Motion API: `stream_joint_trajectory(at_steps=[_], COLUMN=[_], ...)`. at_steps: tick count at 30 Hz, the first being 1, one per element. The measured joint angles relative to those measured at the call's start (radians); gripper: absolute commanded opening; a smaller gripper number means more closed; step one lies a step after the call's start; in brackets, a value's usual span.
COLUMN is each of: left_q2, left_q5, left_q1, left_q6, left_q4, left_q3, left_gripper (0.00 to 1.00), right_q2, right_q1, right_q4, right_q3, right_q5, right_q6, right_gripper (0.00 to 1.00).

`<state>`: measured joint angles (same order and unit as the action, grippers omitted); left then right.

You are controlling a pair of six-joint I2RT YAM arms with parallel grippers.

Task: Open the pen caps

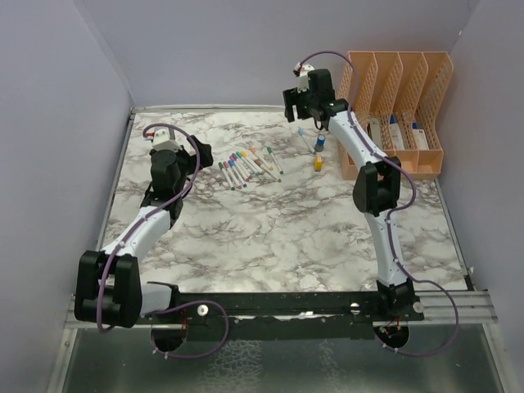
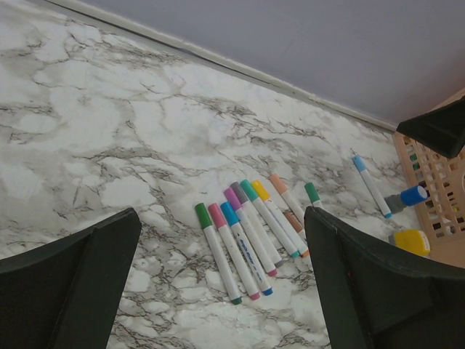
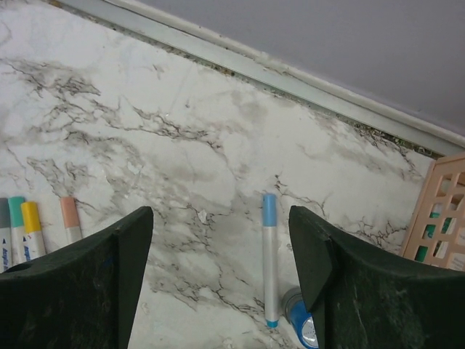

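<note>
Your right gripper (image 3: 220, 233) hangs with jaws parted, gripping nothing. The blue-capped pen (image 3: 269, 265) lies beneath, off-centre in the gap, cap end toward the table's (image 3: 182, 109) far edge.

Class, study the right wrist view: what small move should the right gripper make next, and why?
Probably lower the right gripper over the blue-capped pen, shifting sideways to centre it between the fingers. That pen lies alone on the marble table, with its cap on, nearer one finger and beside a blue cylinder. The jaws stand apart and hold nothing.
</note>
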<state>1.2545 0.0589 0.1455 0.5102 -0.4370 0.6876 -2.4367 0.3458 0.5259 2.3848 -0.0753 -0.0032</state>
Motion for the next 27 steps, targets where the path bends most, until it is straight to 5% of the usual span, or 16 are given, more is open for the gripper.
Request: stream_joint_trajectory(at_steps=[27], left_q2=[0.045], left_q5=[0.002], left_q1=[0.0], left_q6=[-0.019], left_q4=[0.004], left_q3=[0.009], left_gripper=[0.99], right_q2=[-0.151], right_q1=[0.0], right_q4=[-0.001], right_q3=[0.014], right_q5=[0.004], right_q6=[0.006], right_gripper=[0.66])
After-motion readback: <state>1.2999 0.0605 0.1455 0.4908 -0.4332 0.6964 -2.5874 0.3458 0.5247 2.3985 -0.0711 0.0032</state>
